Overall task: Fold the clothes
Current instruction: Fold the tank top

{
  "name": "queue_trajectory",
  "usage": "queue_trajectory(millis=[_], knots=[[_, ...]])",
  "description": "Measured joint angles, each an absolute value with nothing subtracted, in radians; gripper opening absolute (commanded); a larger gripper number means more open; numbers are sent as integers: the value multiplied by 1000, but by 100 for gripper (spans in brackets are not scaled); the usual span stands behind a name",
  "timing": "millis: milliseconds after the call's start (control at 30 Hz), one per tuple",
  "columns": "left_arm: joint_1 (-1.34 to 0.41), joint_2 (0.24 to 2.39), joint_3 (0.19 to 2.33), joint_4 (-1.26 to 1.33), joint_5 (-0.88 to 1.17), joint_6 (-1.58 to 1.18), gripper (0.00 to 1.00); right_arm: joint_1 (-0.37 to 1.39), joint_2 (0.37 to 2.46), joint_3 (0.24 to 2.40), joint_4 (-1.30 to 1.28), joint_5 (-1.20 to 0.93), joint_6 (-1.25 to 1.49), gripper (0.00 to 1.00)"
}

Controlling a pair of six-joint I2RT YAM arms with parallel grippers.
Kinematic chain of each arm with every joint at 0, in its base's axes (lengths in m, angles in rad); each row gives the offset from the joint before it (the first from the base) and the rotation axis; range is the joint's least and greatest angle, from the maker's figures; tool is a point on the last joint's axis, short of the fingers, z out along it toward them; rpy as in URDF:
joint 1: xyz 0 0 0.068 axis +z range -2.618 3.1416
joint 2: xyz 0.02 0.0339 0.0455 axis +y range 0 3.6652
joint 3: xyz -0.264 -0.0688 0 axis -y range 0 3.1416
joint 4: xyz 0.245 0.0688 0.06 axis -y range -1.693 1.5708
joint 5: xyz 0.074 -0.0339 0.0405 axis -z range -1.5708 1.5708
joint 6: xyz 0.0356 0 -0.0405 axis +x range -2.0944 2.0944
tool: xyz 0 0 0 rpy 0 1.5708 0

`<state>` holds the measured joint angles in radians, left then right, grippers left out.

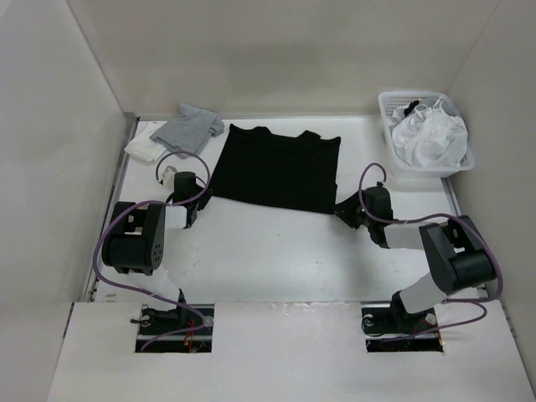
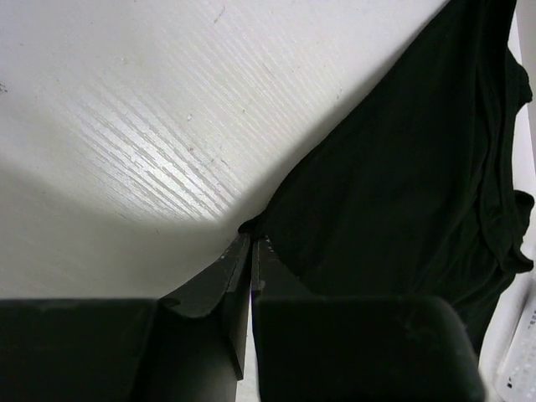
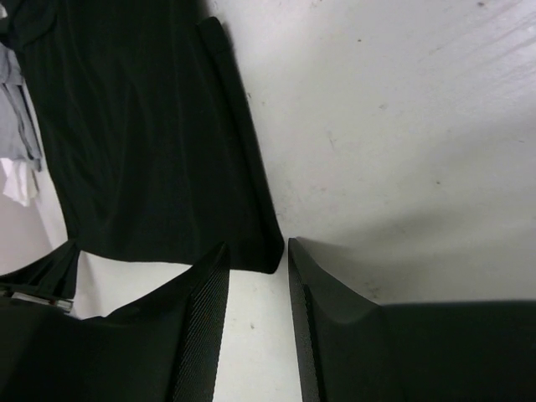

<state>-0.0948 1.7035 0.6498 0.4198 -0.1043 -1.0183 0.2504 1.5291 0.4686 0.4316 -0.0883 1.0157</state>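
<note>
Left wrist view first: my left gripper [image 2: 249, 244] is clamped tight, its tips pinching the near left hem corner of the black T-shirt [image 2: 402, 193]. The shirt lies spread flat on the table [image 2: 126, 117], collar toward the far wall. On the other side, my right gripper [image 3: 255, 264] stands only partly open and low over the table. The shirt's near right hem corner lies just in the gap between its tips, and nothing is held there yet. I read this as the opening of the first fold: both hem corners get taken before the hem is carried toward the collar. Next I need the right jaws shut on that corner, catching fabric rather than bare table. Then both arms should lift evenly so the thin cloth doesn't skew or slip out. Farther out, a grey garment [image 1: 188, 127] sits at the far left, close beside the shirt's shoulder. A basket [image 1: 389, 105] of white clothes stands at the far right, apart from the shirt.
</note>
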Motion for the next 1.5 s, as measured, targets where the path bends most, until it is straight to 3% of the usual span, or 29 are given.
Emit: queue_trajectory(millis=[167, 533, 633, 733, 967, 1167, 1333, 1500], knots=[[-95, 1703, 649, 419, -97, -1018, 0, 250, 1565, 469, 482, -116, 1045, 32], [-100, 1702, 649, 419, -93, -1019, 0, 250, 1613, 469, 528, -124, 1077, 0], [-101, 1678, 638, 405, -88, -1019, 0, 253, 1585, 466, 514, -123, 1068, 0], [-108, 1566, 605, 349, -88, -1018, 0, 271, 1426, 453, 431, -115, 1042, 0], [-156, 913, 612, 120, -109, -971, 0, 416, 762, 603, 16, -41, 908, 0], [-158, 473, 822, -138, -163, -893, 0, 593, 478, 930, -293, 81, 823, 0], [-160, 421, 905, -219, -176, -861, 0, 716, 446, 1002, -390, 175, 797, 0], [-157, 585, 817, -244, -174, -843, 0, 664, 602, 907, -384, 155, 775, 1]])
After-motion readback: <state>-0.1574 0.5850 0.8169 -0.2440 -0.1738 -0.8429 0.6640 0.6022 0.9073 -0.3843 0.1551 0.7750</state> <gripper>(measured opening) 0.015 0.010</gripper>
